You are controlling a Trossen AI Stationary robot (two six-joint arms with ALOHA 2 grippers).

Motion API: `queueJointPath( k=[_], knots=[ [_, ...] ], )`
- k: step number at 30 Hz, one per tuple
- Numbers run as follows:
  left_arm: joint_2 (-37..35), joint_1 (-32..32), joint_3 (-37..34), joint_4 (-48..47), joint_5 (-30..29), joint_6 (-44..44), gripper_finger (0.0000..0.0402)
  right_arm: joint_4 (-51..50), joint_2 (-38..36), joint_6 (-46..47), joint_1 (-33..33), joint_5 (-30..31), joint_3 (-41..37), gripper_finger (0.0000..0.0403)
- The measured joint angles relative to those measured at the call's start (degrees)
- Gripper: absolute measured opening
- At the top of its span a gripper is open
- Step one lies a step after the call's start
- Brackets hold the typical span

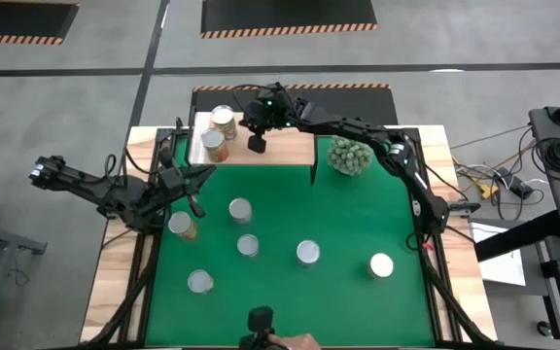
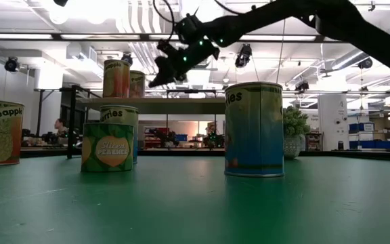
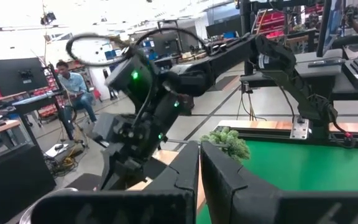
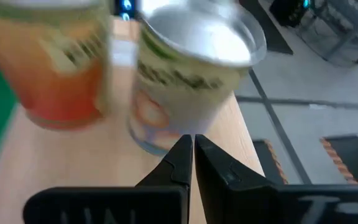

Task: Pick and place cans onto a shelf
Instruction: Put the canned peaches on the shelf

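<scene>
Wooden shelf (image 1: 285,148), two cans (image 1: 219,133)

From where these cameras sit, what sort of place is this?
Probably a robotics lab or workshop: two dark jointed robot arms work a green mat-covered table, with desks and black monitors behind, a seated person, and exposed ceiling pipes.

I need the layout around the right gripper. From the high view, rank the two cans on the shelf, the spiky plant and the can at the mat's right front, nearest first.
From the right gripper over the shelf:
1. Two shelf cans and, on the shelf's left end; too close to rank.
2. Spiky plant, right of the shelf.
3. Right front can, on the green mat.
</scene>
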Motion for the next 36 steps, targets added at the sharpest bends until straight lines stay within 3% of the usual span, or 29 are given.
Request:
queueJointPath(
  k=[36],
  knots=[
    [0.13, 0.00, 0.02, 2.62, -0.02, 1.61, 0.0000, 15.02, 2.58, 4.65, 0.78, -0.44, -0.15, 0.0009]
  ],
)
